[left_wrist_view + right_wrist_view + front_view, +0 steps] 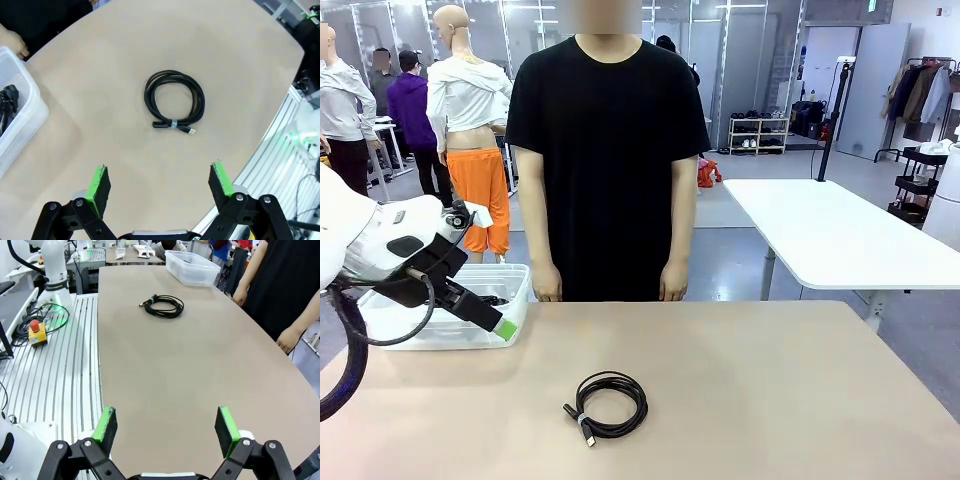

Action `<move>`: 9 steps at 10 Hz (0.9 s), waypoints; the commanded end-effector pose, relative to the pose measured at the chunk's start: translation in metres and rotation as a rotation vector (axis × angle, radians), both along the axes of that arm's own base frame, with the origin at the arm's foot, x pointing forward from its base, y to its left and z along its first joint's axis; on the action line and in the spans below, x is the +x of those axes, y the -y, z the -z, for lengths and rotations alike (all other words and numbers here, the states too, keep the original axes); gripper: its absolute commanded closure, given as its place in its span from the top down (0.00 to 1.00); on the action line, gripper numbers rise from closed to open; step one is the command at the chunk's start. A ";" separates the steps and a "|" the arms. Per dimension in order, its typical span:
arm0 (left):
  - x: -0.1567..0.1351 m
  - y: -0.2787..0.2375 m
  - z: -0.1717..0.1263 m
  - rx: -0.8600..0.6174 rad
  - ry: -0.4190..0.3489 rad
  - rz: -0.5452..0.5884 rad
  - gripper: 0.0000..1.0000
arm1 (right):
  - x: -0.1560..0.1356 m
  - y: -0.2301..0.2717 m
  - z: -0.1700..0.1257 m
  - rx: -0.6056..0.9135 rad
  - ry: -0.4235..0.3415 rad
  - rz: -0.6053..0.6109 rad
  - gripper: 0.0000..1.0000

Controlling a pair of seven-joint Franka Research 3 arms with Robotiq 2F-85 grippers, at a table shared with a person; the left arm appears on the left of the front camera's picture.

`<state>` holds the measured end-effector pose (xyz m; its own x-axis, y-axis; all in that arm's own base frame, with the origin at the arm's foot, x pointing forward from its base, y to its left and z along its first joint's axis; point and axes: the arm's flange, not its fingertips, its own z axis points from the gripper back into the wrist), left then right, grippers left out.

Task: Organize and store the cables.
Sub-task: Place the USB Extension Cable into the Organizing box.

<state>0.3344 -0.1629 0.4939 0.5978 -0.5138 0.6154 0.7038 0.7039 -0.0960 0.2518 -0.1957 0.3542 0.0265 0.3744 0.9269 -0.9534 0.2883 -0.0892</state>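
Note:
One coiled black cable (609,404) lies flat on the beige table near the front middle; the left wrist view has this cable (174,101) straight ahead, and in the right wrist view the cable (163,306) is far off. More black cables (7,102) rest inside the clear plastic bin (516,309) at the table's left. My left gripper (161,179) hangs open and empty above the table, between the bin and the coil. My right gripper (167,425) is open and empty over bare tabletop.
A person in a black shirt stands at the far edge with both hands (548,292) hanging down by the table. The left arm's body (390,245) is on the near side of the bin. A second white table (820,225) stands behind on the right.

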 end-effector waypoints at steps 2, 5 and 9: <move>0.000 0.000 0.000 0.000 0.000 0.000 1.00 | 0.001 0.000 -0.002 0.001 -0.001 0.008 1.00; 0.038 0.091 0.029 0.180 -0.222 -0.125 1.00 | 0.001 0.000 -0.002 0.001 -0.001 0.008 1.00; 0.066 0.153 0.085 0.416 -0.347 -0.405 1.00 | 0.001 0.000 -0.002 0.001 -0.001 0.008 1.00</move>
<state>0.3848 -0.2891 0.4074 0.8755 -0.4242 0.2313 0.4247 0.9039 0.0505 0.2523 -0.1954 0.3549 0.0276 0.3779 0.9254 -0.9533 0.2884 -0.0894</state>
